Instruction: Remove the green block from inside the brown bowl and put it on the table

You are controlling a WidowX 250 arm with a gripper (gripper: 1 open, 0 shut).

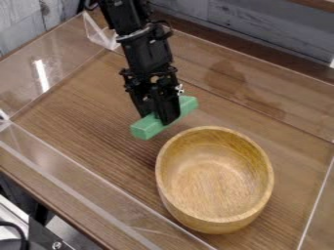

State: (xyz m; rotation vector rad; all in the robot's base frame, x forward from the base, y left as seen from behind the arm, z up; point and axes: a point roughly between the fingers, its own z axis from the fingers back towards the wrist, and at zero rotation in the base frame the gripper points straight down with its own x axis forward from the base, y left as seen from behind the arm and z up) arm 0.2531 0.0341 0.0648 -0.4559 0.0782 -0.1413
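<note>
The green block (pixel 147 127) is a flat bright green bar, held tilted just above the table (pixel 92 117), to the upper left of the brown bowl (pixel 216 179). My black gripper (pixel 158 112) points steeply down and is shut on the block's middle; its fingers cover part of the bar. Both ends of the block stick out either side of the fingers. The round light-brown wooden bowl holds nothing and stands at the lower right, its rim close to the block's near end.
Low clear acrylic walls (pixel 53 59) border the tabletop on the left, front and right. A grey plank wall runs along the back. The arm (pixel 128 24) reaches in from the upper left.
</note>
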